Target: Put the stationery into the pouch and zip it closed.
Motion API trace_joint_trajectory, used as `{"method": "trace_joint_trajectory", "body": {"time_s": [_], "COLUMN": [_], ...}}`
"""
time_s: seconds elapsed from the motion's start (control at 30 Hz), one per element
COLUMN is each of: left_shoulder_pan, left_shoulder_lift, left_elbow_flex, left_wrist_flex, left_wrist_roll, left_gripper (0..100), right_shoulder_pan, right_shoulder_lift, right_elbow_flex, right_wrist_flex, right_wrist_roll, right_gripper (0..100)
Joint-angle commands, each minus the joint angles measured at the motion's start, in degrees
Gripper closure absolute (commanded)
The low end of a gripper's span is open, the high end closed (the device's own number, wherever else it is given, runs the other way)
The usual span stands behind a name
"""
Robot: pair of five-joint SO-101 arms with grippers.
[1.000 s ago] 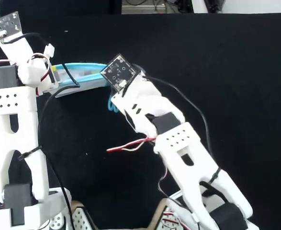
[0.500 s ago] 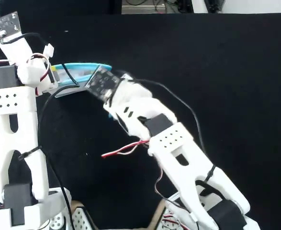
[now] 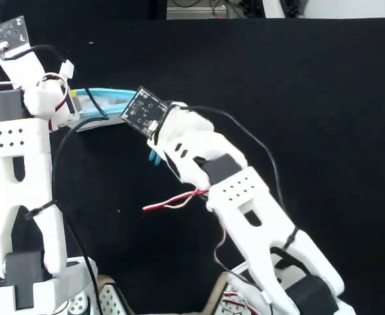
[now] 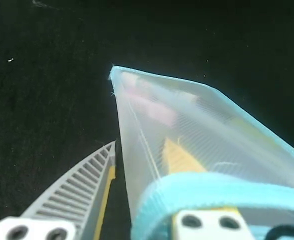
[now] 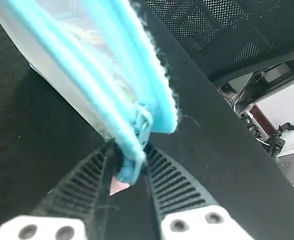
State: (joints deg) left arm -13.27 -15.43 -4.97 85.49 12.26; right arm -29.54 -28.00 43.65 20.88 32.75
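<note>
Right pincer [image 5: 129, 152] had shifted along the pouch [image 4: 202, 125], pinching the pull [image 5: 131, 167]; left pincer [image 4: 139, 145] clamped the pouch; the shallow pinch risked slipping.

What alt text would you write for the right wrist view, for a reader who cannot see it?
The right claw pinches the turquoise zip tab of a translucent, turquoise-edged pouch over a black table. A mesh chair back shows beyond.

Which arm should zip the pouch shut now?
The right one, I think. The right gripper pinches the zip tab, while the left gripper just holds the pouch by its end.
</note>
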Motion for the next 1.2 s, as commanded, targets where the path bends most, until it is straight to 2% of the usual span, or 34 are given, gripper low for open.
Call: {"method": "trace_joint_trajectory", "body": {"time_s": [0.0,0.37,0.57,1.03,1.17], "left_shoulder_pan": [-0.40,-0.40,-0.40,-0.40,-0.40], "left_shoulder_lift": [-0.53,-1.05,-0.88,-0.88,-1.05], "left_elbow_flex": [-0.92,-1.19,-1.19,-1.19,-3.21], "left_wrist_flex": [-0.09,0.18,0.18,0.09,0.18], "left_wrist_roll": [-0.35,-0.26,-0.26,-0.26,-0.26], "left_gripper": [85,85,85,85,85], "right_shoulder_pan": [1.58,1.58,1.58,1.58,1.58], "right_shoulder_lift": [-5.58,-7.87,-7.87,-7.96,-7.96], "right_elbow_flex": [-3.38,-3.56,-5.49,-9.19,-13.32], "right_wrist_flex": [0.88,6.07,16.35,17.05,20.31], "right_wrist_roll": [0.18,0.26,6.95,6.86,4.48], "right_gripper": [98.8,98.8,98.8,98.8,98.8]}}
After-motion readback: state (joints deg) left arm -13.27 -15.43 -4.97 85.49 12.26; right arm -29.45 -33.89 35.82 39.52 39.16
